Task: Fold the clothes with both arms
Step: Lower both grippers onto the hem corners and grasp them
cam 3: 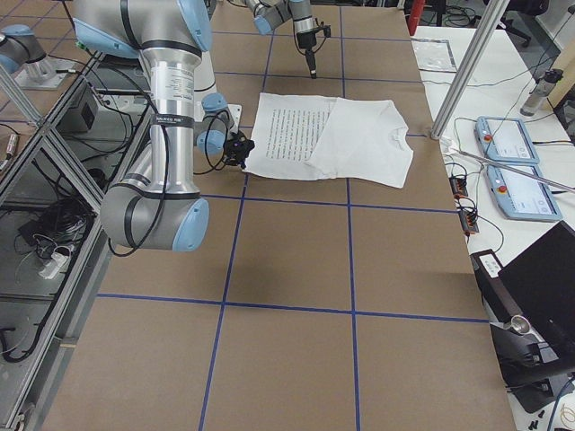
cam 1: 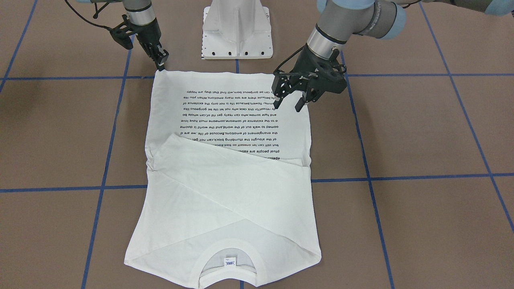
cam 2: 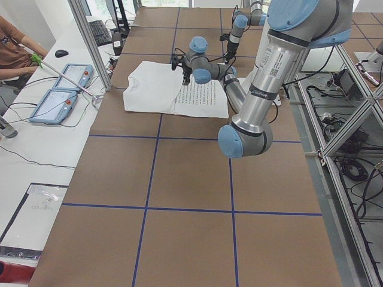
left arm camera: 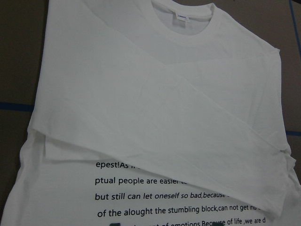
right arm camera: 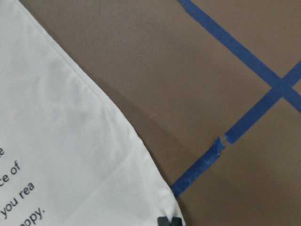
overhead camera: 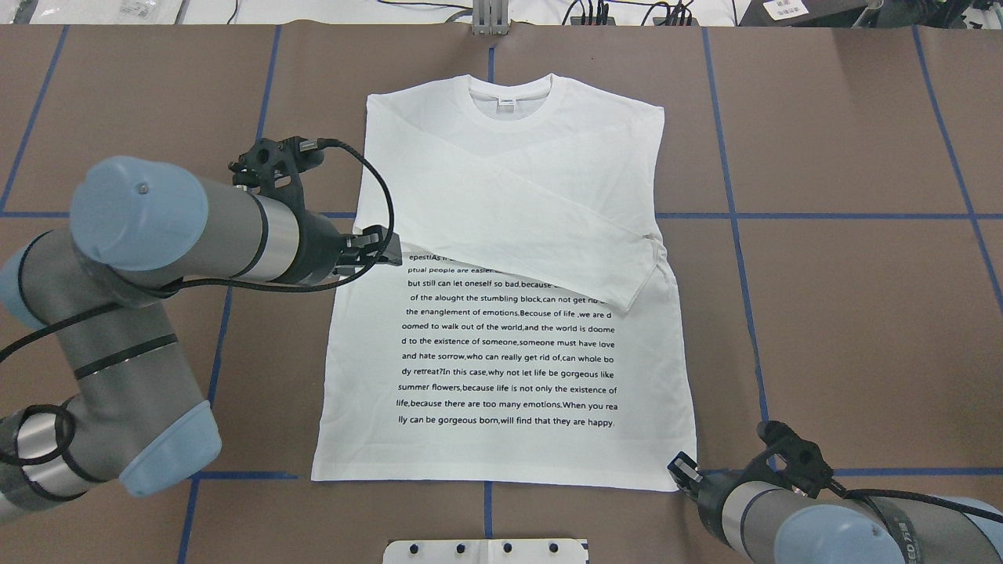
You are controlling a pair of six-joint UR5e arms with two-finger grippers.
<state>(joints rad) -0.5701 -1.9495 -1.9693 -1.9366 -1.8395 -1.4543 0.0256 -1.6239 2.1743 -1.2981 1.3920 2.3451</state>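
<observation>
Shirt [overhead camera: 509,352] lies flat on the worktop [overhead camera: 846,329], print up, sleeves crossed over the chest. Step judged: taking the hem for a fold toward the collar [overhead camera: 509,88]. Both hem corners should be gripped level and raised together, or the fold will skew.

Right gripper [cam 1: 162,61]: pressed together at its hem corner; cloth between not confirmed.

Left gripper [cam 1: 289,103]: spread, empty, above the shirt's left side.

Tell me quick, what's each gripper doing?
Left gripper: open, empty, above the shirt.
Right gripper: closed at the shirt's corner; grip unclear.
</observation>
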